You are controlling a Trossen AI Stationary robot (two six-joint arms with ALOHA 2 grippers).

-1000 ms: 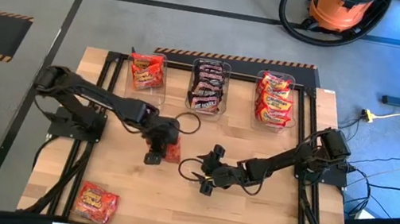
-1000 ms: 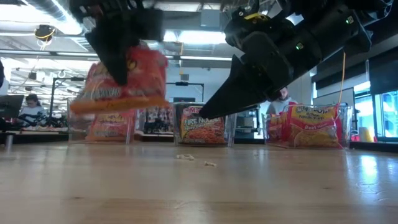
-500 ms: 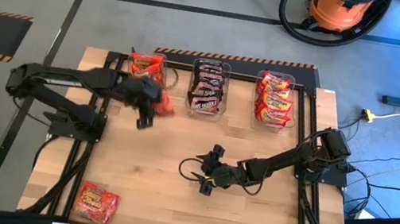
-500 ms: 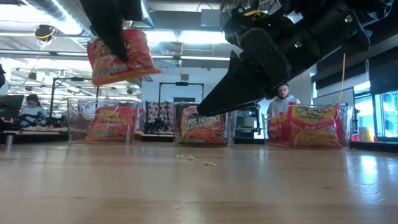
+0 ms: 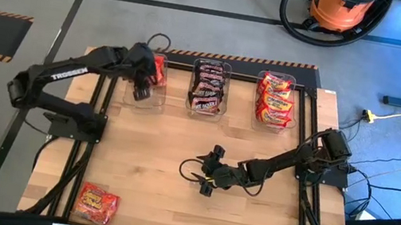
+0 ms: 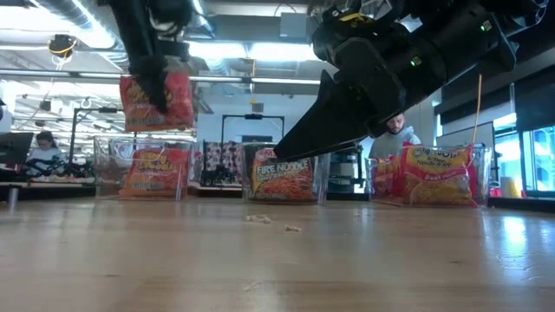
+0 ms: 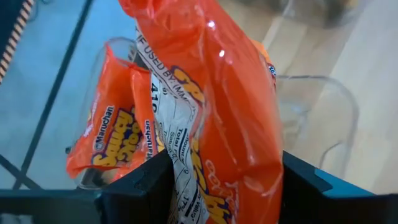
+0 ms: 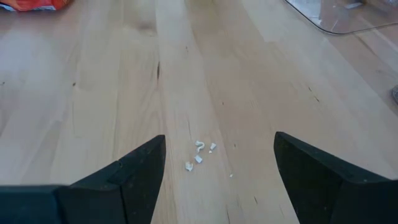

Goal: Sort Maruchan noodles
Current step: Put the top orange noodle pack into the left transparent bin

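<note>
Left pincer (image 5: 142, 87): I have it clamped on one orange-red packet (image 7: 211, 112), raised in the air over the left bin (image 5: 156, 99) at the counter's far edge. In the left wrist view the packet hangs between the two dark fingers (image 7: 143, 183), printed back side toward the camera. In the low view the held packet sits clearly above the bin rim, not touching it.

Left bin contents: at least one more orange-red packet (image 7: 109, 140) standing inside, label readable.

Right pincer (image 5: 205, 174): fingers spread apart, nothing between them, held low over the middle of the counter (image 5: 171, 197). The right wrist view shows bare wood and a few small white crumbs (image 8: 199, 154) between the fingers.

Middle bin (image 5: 209, 90), far edge: dark maroon-black packets (image 5: 209, 82) stacked inside.

Right bin (image 5: 275, 102), far edge: red-and-yellow packets (image 5: 275, 100) stacked inside.

One loose orange-red packet (image 5: 96, 203) lies flat near the counter's near-left corner, well apart from both arms.

A person (image 6: 397, 139) shows in the room behind the counter in the low view.
</note>
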